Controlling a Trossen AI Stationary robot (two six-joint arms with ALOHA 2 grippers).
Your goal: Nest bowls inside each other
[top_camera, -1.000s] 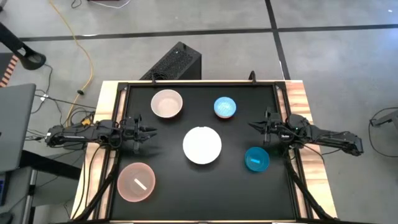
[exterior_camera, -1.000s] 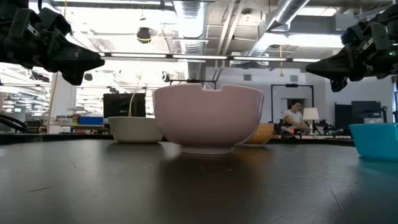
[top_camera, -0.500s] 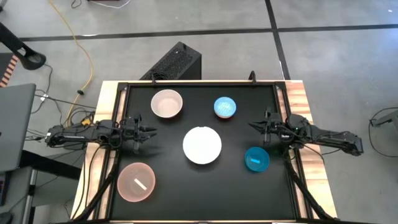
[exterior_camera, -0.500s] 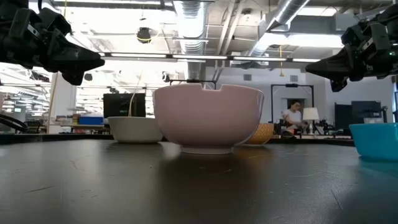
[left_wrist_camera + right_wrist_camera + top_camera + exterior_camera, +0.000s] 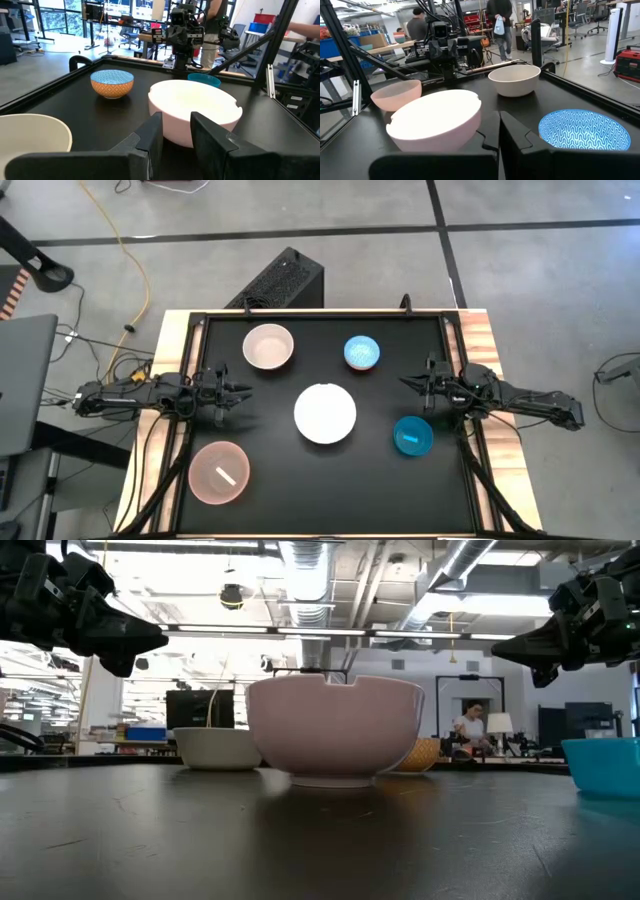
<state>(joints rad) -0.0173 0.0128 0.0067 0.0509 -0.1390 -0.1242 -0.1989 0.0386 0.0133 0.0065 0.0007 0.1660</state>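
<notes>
Five bowls stand apart on their bases on the black table (image 5: 300,480). The large white bowl (image 5: 325,413) is in the middle. The pale pink bowl (image 5: 268,347) is at the far left and the light blue patterned bowl (image 5: 362,352) at the far right. The bright cyan bowl (image 5: 413,436) is at the near right and the large pink bowl (image 5: 219,472) at the near left. My left gripper (image 5: 176,125) hovers level at the left edge, a narrow gap between its fingers. My right gripper (image 5: 499,122) hovers level at the right edge, shut and empty.
A raised black rim (image 5: 197,330) runs round the table. Cables (image 5: 150,460) hang down beside both arm bases. The bare table shows between the bowls. People (image 5: 501,20) stand in the room beyond the table.
</notes>
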